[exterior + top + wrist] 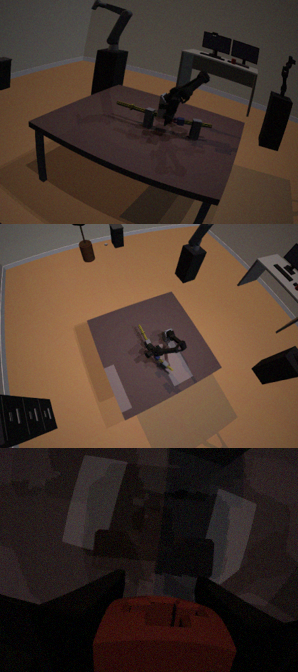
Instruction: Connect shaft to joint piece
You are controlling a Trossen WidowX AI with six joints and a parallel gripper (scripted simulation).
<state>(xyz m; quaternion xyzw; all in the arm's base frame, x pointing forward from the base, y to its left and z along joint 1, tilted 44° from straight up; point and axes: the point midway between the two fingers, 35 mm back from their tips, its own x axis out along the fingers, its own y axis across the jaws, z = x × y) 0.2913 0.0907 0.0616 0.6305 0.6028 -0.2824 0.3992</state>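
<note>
Joint piece in the claw, sliding shaft off beyond the near block

The blue joint piece (157, 358) (179, 121) sits at the inner end of the fixed shaft (171, 369) (207, 125), and the claw (153, 353) (167, 122) (160, 581) is closed on its free part, as far as the dark allows a judgement. Seen from the top, the sliding shaft (142, 330) (124, 104) lies up and left of the claw, running through its block (148, 341) (149, 118) toward it. The fixed shaft runs from the other block (165, 364) (195, 129) toward the same gap, its long axis at an angle to the first.

The coming move turns on that angle: the opening should face along the sliding shaft. Whether it does already cannot be told; the claw hides it. If not, a little more turning is needed before release; letting go early could leave the shaft to strike the rim.

The arm (181, 346) (198, 84) bends out to the right in the top view, then reaches back left over the gap. In the exterior view it slopes down to the claw, whose fingers point at the surface (132, 382) (115, 148), between the two blocks.
</note>
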